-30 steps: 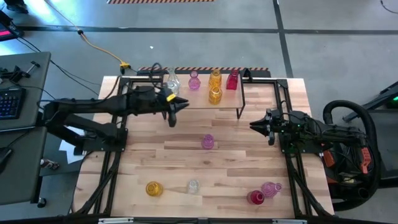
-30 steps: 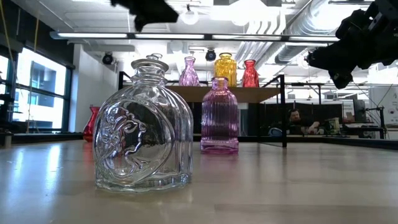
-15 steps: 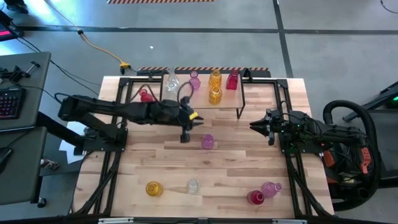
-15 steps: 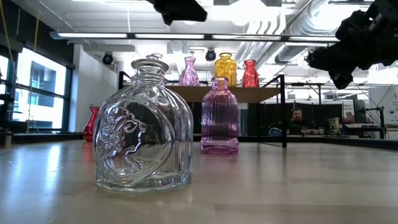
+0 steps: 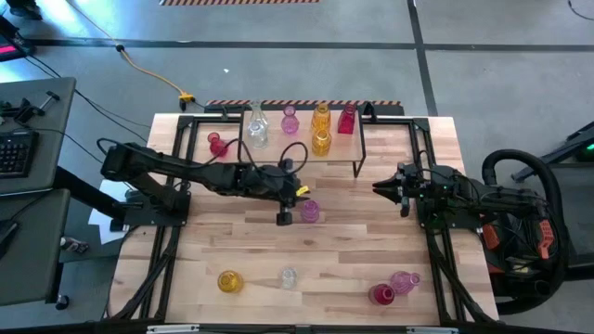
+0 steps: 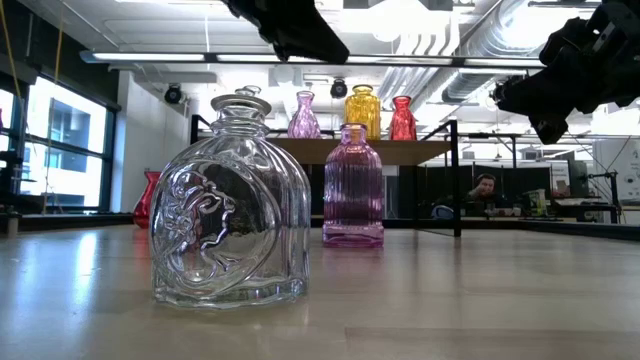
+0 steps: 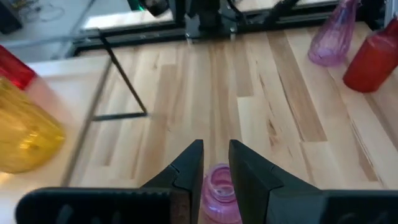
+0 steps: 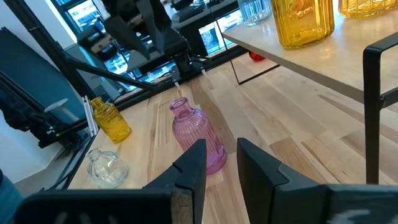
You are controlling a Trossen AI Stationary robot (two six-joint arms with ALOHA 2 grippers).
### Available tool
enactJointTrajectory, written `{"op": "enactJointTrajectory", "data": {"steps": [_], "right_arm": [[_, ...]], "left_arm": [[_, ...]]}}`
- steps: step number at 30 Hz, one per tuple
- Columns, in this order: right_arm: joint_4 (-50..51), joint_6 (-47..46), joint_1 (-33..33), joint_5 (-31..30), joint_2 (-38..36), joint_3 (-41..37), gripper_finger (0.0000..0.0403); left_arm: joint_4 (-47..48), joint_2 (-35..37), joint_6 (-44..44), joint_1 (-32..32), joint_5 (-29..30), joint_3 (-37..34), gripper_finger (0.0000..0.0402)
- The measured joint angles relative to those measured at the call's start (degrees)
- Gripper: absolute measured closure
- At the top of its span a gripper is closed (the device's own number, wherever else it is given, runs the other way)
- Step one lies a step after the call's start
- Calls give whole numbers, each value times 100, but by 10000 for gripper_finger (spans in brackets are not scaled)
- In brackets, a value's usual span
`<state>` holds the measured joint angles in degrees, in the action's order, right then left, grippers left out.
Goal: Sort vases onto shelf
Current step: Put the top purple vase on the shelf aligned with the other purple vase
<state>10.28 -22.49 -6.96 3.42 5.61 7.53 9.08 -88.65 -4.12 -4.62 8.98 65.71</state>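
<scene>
A ribbed pink vase [image 5: 309, 211] stands upright on its base mid-table. My left gripper [image 5: 285, 213] hovers just to its left and above it, fingers a narrow gap apart with nothing between them. In the left wrist view the vase's mouth [image 7: 219, 182] shows below and beyond the gripper [image 7: 216, 152]. In the low view the gripper [image 6: 295, 30] is well above the vase [image 6: 353, 185]. The shelf [image 5: 357, 144] at the far edge carries clear, pink, amber and red vases. My right gripper [image 5: 385, 190] waits at the right, narrowly open and empty.
A red vase [image 5: 217, 144] stands on the table left of the shelf. Along the near edge stand an amber vase [image 5: 229, 281], a clear vase [image 5: 288, 276], a magenta vase [image 5: 381, 295] and a pink vase [image 5: 403, 281]. The shelf's black wire legs [image 5: 358, 167] reach the table.
My left gripper has swung from the shelf's left end toward the table's right and near side and sunk, ending beside the pink vase in the middle. Its wrist has rolled on the way. No vase has moved.
</scene>
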Motion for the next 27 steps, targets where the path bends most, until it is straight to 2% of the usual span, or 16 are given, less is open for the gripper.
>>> {"op": "enactJointTrajectory", "data": {"steps": [10, 18, 27], "right_arm": [[26, 1, -2, 0, 0, 0, 334], [39, 0, 0, 0, 0, 0, 334], [52, -1, -2, 0, 0, 0, 334]], "left_arm": [[33, -489, -107, 0, -423, 0, 290], [27, -681, -105, 0, -694, 0, 288], [9, -802, -201, 2, -723, 0, 288]]}}
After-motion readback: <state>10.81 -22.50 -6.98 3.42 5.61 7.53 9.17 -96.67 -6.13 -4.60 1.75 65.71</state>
